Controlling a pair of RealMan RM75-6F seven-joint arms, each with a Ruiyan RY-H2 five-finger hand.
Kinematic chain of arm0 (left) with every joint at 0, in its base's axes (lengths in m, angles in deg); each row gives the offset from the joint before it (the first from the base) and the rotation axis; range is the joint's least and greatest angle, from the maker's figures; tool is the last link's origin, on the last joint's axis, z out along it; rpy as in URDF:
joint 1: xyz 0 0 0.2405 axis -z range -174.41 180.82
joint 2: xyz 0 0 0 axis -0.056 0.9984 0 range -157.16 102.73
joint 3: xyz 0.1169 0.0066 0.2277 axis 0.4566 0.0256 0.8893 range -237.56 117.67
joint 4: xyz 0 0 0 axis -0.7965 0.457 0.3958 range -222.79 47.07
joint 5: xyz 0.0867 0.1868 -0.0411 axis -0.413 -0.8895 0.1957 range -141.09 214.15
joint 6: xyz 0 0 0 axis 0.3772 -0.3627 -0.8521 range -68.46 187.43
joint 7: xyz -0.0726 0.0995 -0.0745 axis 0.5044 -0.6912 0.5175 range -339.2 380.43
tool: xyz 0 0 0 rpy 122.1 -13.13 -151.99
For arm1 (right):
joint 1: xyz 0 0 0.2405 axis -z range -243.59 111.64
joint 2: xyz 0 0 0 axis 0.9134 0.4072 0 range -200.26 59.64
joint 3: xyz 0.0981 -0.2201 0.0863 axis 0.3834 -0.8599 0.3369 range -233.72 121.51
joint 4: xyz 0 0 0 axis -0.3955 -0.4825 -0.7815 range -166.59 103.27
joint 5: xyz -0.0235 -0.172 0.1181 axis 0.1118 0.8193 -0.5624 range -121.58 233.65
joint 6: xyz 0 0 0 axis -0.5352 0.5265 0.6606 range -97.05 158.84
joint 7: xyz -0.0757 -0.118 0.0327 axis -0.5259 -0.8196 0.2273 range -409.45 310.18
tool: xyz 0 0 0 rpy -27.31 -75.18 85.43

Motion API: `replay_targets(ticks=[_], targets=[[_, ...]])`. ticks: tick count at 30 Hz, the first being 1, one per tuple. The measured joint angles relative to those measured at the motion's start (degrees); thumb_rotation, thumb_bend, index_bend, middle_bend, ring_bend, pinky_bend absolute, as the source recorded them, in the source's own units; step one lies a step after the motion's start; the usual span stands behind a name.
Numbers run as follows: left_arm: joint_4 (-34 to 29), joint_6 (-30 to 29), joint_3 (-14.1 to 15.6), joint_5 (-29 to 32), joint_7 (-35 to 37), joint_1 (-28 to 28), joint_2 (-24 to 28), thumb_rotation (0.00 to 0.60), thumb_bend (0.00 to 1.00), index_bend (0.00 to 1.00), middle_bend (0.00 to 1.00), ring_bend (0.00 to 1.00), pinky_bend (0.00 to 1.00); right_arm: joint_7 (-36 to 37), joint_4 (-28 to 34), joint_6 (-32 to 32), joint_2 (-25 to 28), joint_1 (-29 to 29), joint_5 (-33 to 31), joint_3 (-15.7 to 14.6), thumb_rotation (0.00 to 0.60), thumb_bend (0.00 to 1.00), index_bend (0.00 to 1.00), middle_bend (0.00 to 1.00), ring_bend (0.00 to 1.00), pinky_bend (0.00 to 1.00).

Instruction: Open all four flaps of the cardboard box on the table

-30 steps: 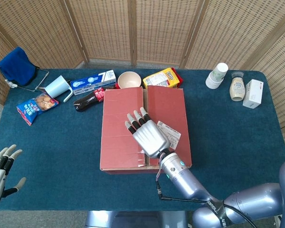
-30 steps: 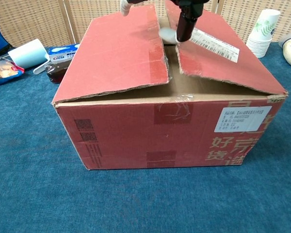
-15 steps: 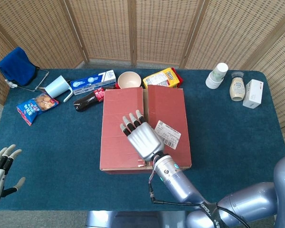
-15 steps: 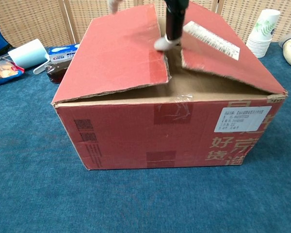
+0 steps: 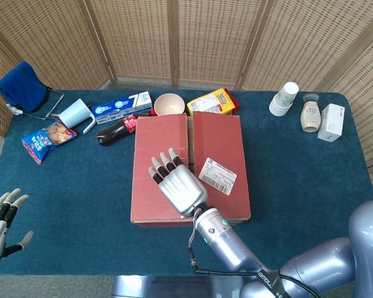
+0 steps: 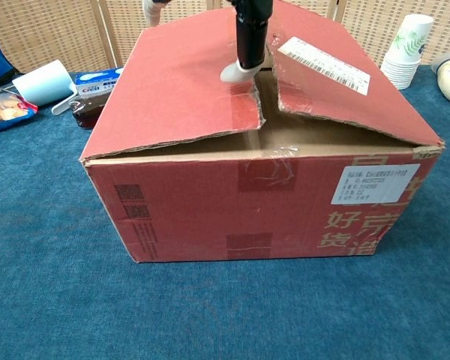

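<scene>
We slide right hand (image 5: 175, 184) leftward onto left flap (image 5: 156, 162), fingers (image 5: 163, 164) spread, gripping nothing; cardboard box (image 6: 262, 191) flaps not yet lifted.

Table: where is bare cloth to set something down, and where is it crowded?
Bare cloth lies left of the box, down to the left robot hand, and right of it below the white carton. The far edge behind the box is crowded: bowl, bottle, cup.
</scene>
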Motion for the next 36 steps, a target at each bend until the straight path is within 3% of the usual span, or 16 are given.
replay_targets(ticks=[20, 36], targets=[[-0.10, -0.01, 0.30, -0.60, 0.93, 0.06, 0.25, 0.600, 0.20, 0.13, 0.00, 0.00, 0.11, -5.96, -2.62, 4.78, -4.37, -1.56, -0.11, -4.45, 0.600, 0.39, 0.00, 0.00, 0.00, 0.00], [-0.27, -0.17, 0.47, -0.86, 0.63, -0.02, 0.22, 0.600, 0.20, 0.13, 0.00, 0.00, 0.11, -10.20, -1.59, 7.03, -3.38, -1.27, -1.52, -6.22, 0.600, 0.62, 0.00, 0.00, 0.00, 0.00]])
